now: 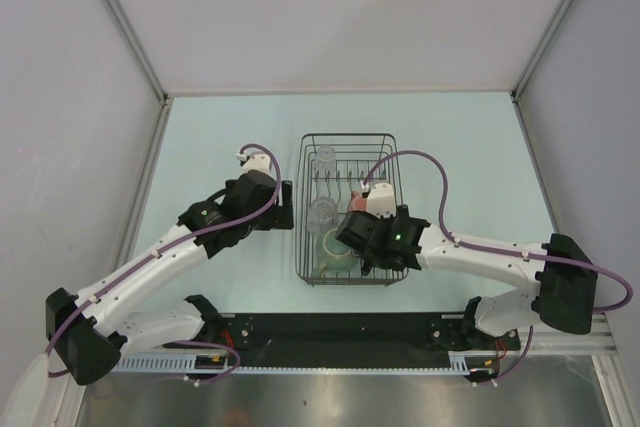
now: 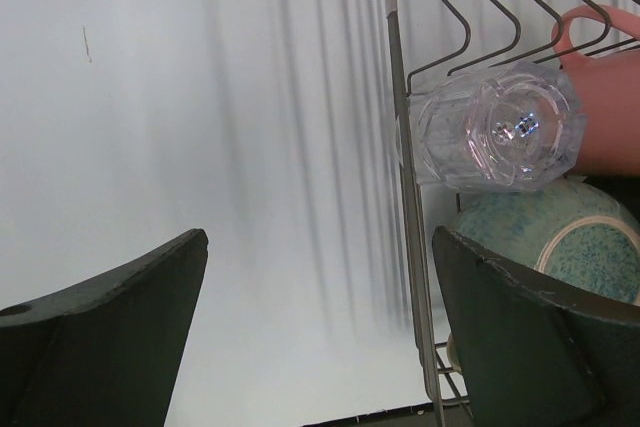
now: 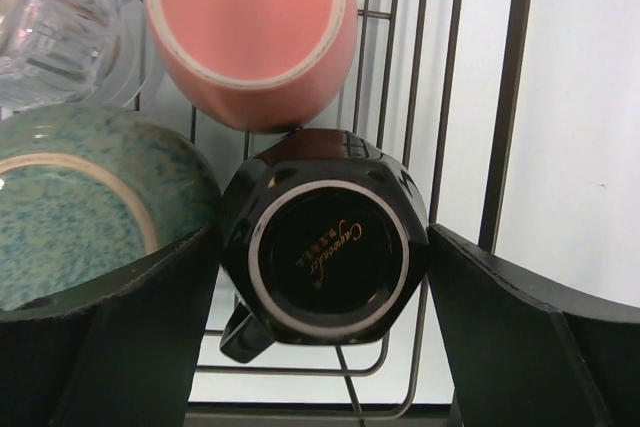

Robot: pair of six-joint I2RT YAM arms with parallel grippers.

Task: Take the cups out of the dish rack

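The black wire dish rack (image 1: 390,162) stands mid-table. Inside lie two clear glass tumblers (image 1: 325,157) (image 2: 500,127), a salmon-pink cup (image 3: 255,27), a sage-green mug (image 3: 80,207) and a dark, pale-rimmed cup (image 3: 325,247), bottom up. My right gripper (image 1: 352,237) reaches into the rack's near right part. Its fingers (image 3: 500,317) are closing on both sides of the dark cup, which still sits among the rack wires. My left gripper (image 2: 320,287) is open and empty. It hovers just outside the rack's left wall (image 2: 410,197), one finger overlapping the wire.
The pale table (image 1: 470,167) is fenced by white panels with metal posts at left, back and right. A black rail (image 1: 340,332) carrying the arm bases runs along the near edge. The right arm's purple cable (image 1: 440,197) loops over the rack's right side.
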